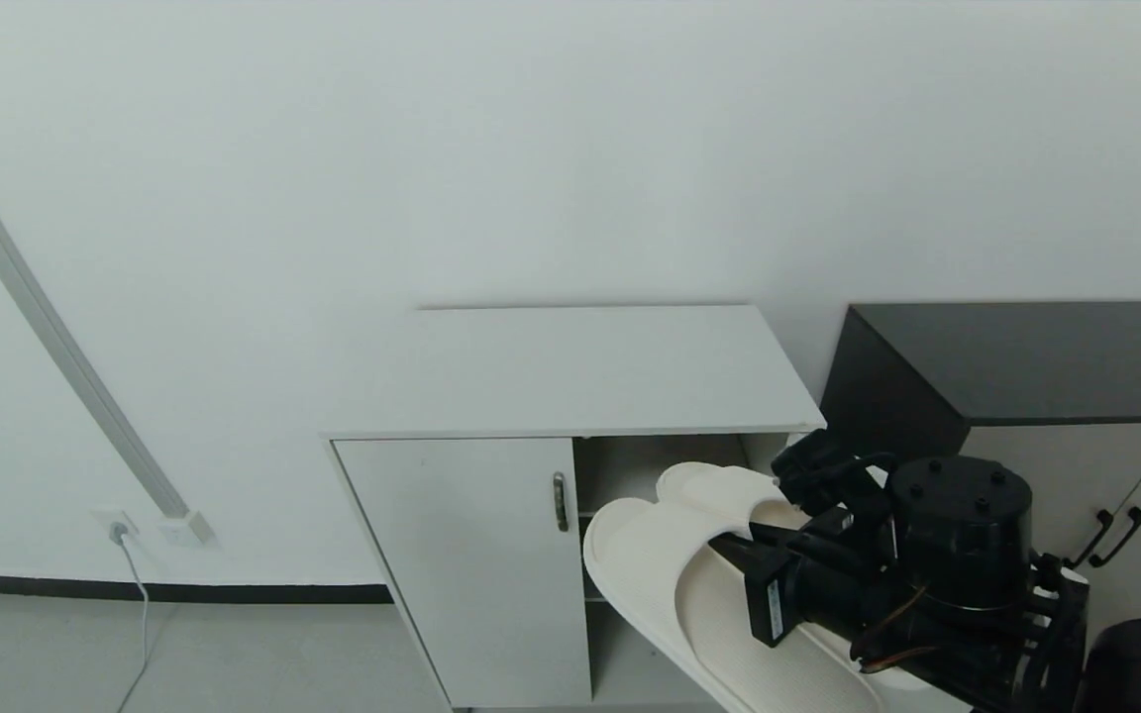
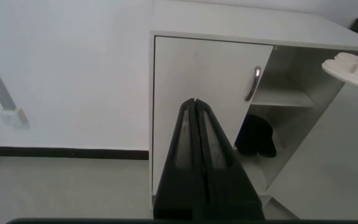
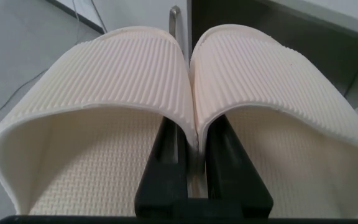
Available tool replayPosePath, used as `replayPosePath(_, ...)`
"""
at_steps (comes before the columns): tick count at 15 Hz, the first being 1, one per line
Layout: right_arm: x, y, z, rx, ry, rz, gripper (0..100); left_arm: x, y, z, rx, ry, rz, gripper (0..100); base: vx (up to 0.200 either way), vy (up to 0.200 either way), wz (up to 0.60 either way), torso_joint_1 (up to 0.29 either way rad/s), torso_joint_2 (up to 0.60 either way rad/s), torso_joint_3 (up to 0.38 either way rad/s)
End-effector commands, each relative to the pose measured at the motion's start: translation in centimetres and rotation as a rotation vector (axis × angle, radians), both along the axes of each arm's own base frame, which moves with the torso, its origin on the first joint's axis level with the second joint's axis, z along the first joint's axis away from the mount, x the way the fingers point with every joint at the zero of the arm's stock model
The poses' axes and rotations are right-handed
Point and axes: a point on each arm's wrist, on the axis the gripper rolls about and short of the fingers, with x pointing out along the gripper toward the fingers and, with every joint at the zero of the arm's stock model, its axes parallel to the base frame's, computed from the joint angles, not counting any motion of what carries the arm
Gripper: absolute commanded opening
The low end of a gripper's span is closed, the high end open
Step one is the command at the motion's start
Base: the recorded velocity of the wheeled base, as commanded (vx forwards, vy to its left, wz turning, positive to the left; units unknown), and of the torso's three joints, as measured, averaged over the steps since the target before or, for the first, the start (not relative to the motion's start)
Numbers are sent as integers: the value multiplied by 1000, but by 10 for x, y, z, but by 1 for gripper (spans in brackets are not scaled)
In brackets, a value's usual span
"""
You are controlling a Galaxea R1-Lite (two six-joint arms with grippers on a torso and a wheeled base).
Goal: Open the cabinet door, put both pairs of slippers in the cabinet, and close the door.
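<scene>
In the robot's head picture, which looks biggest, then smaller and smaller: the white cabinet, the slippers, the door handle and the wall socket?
1. white cabinet
2. slippers, close to the camera, so they may look extra big
3. door handle and wall socket look about alike, so I won't rank them

cream open-toe slippers [image 3: 135,68]: ribbed cloth uppers, waffle-textured insoles, matt. white boxy cabinet [image 1: 570,371] looks like smooth matt laminate imo, w/ a slim metal door handle [image 1: 560,501], bit of shine.

A dark-topped sideboard [image 1: 1026,361] stands against the white wall [image 1: 531,149].
</scene>
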Motion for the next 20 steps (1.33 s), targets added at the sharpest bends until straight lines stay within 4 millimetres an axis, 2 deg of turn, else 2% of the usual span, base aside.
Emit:
replayPosePath(1, -2, 0, -3, -8, 7, 4, 0, 0, 0, 0, 0, 0, 0, 0, 0, 0, 0, -163, 403, 217)
replayPosePath(12, -1, 3, -12, -25, 33, 7, 0, 0, 0, 0, -7, -2, 3, 0, 0, 0, 0, -220, 531, 315)
replayPosePath(20, -2, 1, -14, -20, 26, 8, 0, 0, 0, 0, -5, 0, 2, 0, 0, 0, 0, -166, 492, 319)
